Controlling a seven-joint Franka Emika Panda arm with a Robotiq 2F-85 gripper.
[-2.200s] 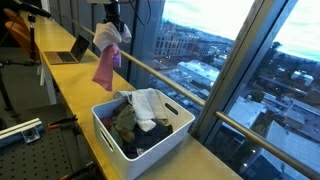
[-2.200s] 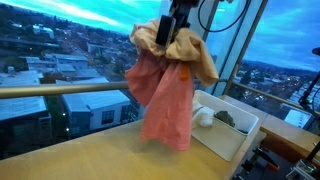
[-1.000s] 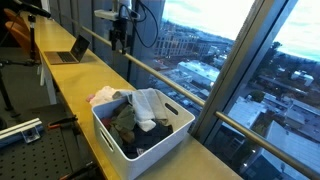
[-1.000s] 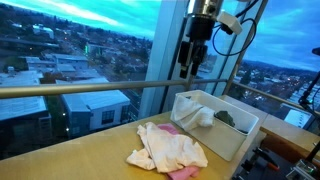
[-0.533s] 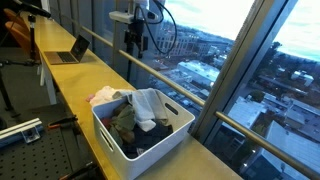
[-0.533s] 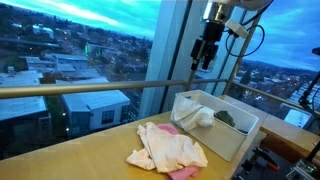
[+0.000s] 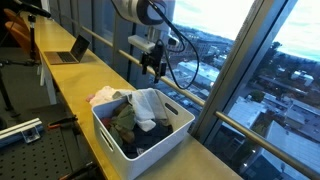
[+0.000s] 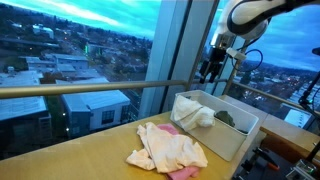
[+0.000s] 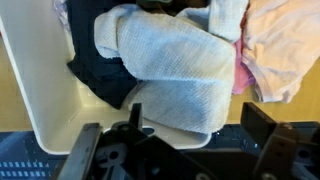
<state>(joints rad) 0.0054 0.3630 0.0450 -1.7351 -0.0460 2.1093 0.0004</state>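
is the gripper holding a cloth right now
No, the gripper hangs empty above the white bin, and the pink and cream cloth lies on the counter.

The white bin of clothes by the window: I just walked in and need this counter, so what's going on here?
The robot arm's gripper hovers open and empty above the white bin, which holds a pale cloth draped over dark clothes. A pink and cream bundle of garments lies on the wooden counter right beside the bin, with nothing touching it.
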